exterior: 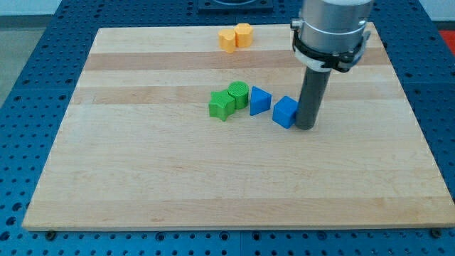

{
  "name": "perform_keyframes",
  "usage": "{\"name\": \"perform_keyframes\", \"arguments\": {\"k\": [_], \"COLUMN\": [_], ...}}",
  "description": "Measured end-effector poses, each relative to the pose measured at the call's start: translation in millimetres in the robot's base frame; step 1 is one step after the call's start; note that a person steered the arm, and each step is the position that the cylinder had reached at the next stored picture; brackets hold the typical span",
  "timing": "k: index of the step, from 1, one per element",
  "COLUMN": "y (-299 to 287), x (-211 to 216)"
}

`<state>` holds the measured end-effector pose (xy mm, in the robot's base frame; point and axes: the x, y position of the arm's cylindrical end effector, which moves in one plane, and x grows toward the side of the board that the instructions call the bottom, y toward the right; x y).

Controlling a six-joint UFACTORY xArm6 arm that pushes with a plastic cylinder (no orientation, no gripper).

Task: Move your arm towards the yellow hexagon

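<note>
The yellow hexagon (244, 33) sits at the frame's upper centre, touching a yellow block (227, 40) on its left. My tip (306, 126), bare and gripping nothing, rests against the blue cube (285, 112) at centre-right; a careless start could drag that cube along.

Bright, even overhead light falls across the pale wooden board (234, 178); no glare spots break its grain, though the surface near the view's top reads slightly washed out; shadows are soft and short, a faint dark patch pooling at the base of the rod around my tip (306, 126), just beside the blue cube (285, 112); the green blocks (229, 101) cast only thin shade onto the wood; the blue perforated table (28, 107) looks darker toward the view's bottom corners; focus is fair overall, edges mildly soft; the arm's grey housing (334, 28) is cropped at the top; straight board edges show little distortion.
</note>
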<state>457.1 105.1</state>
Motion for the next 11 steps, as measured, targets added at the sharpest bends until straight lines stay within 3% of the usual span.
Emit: {"name": "perform_keyframes", "arguments": {"k": [2,3,4,6,11], "y": [-29,-5,32,39,-20], "x": [-4,-11,-33,-98,-238]}}
